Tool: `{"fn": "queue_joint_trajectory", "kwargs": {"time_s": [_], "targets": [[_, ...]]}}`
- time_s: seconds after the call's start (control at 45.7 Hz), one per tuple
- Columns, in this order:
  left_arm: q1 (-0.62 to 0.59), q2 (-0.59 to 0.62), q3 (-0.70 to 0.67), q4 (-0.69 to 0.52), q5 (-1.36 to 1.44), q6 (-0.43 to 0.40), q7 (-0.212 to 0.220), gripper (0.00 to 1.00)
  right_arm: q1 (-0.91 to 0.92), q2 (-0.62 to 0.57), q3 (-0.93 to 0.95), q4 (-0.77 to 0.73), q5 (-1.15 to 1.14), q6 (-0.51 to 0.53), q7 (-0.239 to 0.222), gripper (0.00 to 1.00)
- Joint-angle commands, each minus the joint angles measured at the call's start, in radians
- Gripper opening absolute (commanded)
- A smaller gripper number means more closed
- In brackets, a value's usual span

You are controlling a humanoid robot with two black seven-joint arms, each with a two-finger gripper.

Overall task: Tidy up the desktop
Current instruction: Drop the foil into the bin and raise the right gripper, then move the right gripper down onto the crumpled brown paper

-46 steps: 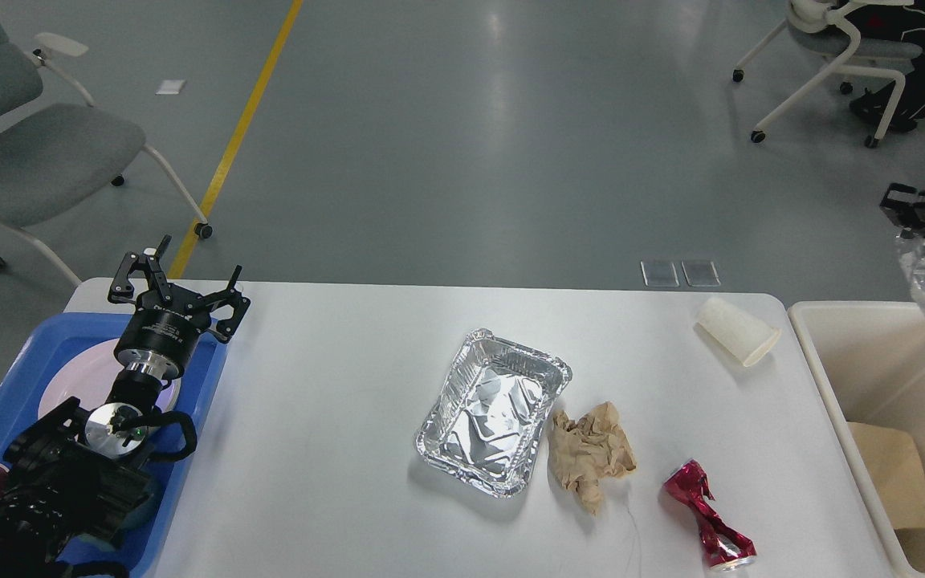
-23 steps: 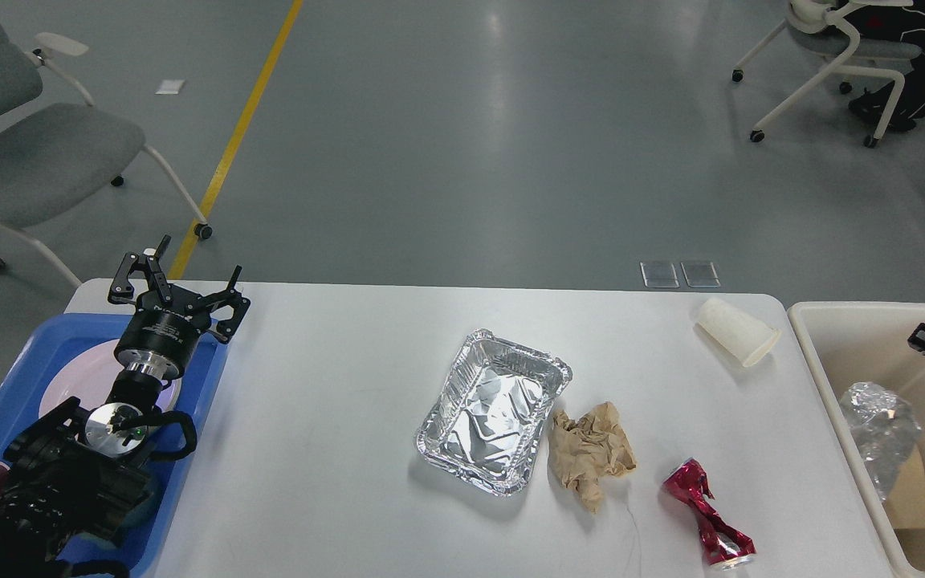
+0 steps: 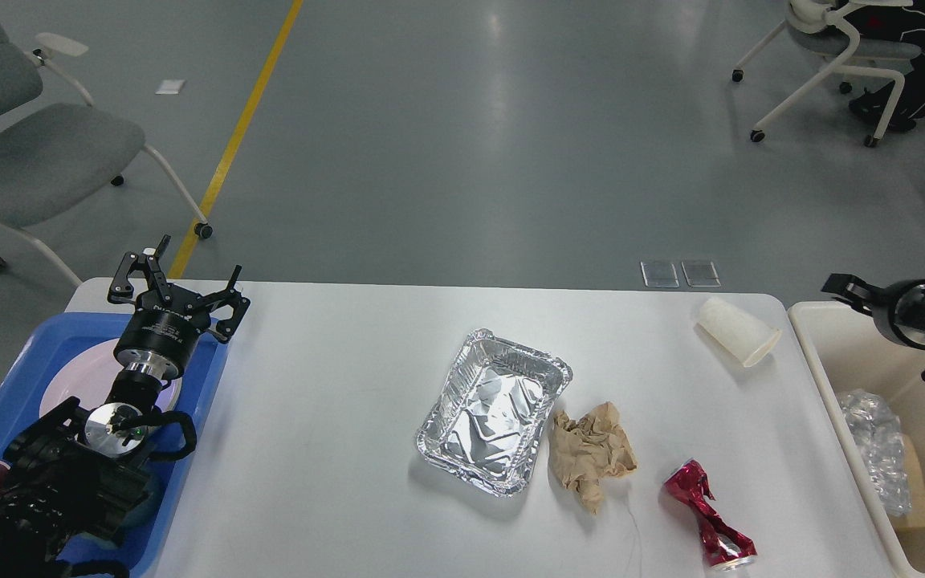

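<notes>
While the left gripper (image 3: 177, 281) hangs over the blue tray (image 3: 5, 377) with fingers (image 3: 127, 271) released, foil tray (image 3: 495, 409), crumpled paper (image 3: 591, 453), crushed can (image 3: 707, 514) on the table (image 3: 334, 417), right gripper (image 3: 884, 333) over the bin (image 3: 820, 361), fingers' state unclear.

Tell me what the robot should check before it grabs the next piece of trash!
1. Right gripper free of trash: ok, open, nothing between its fingers.
2. Clear plastic wad landed in the bin: ok.
3. Trash left on the desktop: not ok; foil tray, crumpled paper, crushed can and tipped paper cup remain.
4. Nearest item to the right gripper: the cup; path looks ok.
5. Left gripper out of the way: ok, open above the blue tray.
</notes>
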Motion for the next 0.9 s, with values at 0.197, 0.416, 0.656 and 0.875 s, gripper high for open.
{"fn": "queue_joint_trajectory", "kwargs": {"time_s": [0.197,0.416,0.656,0.875], "targets": [[0.002,0.000,0.000,-0.001,0.000,0.000,0.000,0.96,0.507,0.217,-0.092,0.276,0.003,0.316,0.004,1.00],[0.000,0.000,0.000,-0.001,0.000,-0.001,0.000,0.96,0.732,0.280,0.015,0.341,0.004,0.608,0.007,1.00],[0.002,0.000,0.000,0.001,0.000,0.000,0.000,0.96,0.855,0.282,0.127,0.387,0.004,0.855,0.005,1.00],[0.000,0.000,0.000,-0.001,0.000,0.000,0.000,0.96,0.671,0.282,0.184,0.370,0.006,0.769,0.002,1.00]]}}
